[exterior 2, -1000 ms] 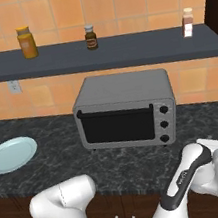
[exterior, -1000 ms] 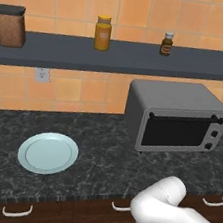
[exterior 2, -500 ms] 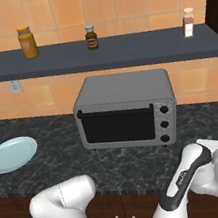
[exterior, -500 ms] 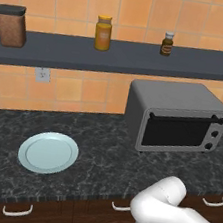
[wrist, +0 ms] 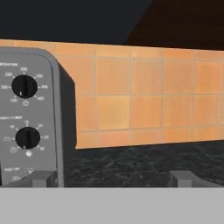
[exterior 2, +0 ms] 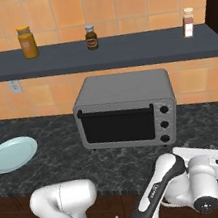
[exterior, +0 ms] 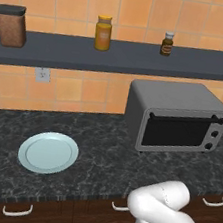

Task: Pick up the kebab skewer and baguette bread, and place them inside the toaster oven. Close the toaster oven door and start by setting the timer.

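boxy grey metal toaster oven (exterior 2: 125,109) on dark tabletop (exterior: 106,158), dark glass door (exterior 2: 117,125) closed | gripper (wrist: 111,178) low beside knob panel, spread open, empty | unchanged since 1 s ago | timer unset

the toaster oven (exterior: 176,115) sits on the counter (exterior: 101,157) right of the plate (exterior: 48,152), under the shelf (exterior: 121,57) holding jars.

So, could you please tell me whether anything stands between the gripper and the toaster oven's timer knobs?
Nothing visible does. In the hand view the gripper looks past the right edge of the toaster oven, whose knobs sit off to the left with only bare dark counter ahead. The toaster oven door is shut.
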### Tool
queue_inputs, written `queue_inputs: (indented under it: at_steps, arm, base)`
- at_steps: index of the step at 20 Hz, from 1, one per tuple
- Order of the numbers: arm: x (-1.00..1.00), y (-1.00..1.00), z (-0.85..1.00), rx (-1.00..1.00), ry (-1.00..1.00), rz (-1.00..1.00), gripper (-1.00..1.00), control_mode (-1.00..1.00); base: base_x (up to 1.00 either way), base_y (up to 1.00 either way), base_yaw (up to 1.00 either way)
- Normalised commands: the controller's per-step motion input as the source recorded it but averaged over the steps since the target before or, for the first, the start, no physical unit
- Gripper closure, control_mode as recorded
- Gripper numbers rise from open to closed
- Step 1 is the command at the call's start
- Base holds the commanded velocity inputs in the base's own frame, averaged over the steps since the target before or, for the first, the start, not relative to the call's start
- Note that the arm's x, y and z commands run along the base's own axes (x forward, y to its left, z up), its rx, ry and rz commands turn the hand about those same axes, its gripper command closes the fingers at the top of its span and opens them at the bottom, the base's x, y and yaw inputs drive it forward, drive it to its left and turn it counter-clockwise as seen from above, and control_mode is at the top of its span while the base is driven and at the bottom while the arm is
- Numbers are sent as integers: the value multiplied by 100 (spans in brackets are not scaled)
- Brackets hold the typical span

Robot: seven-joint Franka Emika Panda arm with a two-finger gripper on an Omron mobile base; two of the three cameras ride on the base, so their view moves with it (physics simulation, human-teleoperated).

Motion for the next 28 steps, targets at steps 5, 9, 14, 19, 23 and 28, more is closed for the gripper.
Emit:
queue_inputs:
  at_steps: [5, 9, 14, 19, 23, 28]
  arm:
    - [38, 56, 16, 0, 0, 0, -100, -100]
    - [50, 13, 24, 0, 1, 0, -100, -100]
    - [9, 15, 3, 0, 0, 1, -100, -100]
    - [6, 18, 0, 0, 0, 7, -100, -100]
    - [32, 0, 0, 0, 0, 1, -100, -100]
    - [24, 6, 0, 0, 2, 0, -100, -100]
  base:
    - [0, 0, 0]
    - [0, 0, 0]
    - [0, 0, 0]
    - [0, 0, 0]
    - [0, 0, 0]
    - [0, 0, 0]
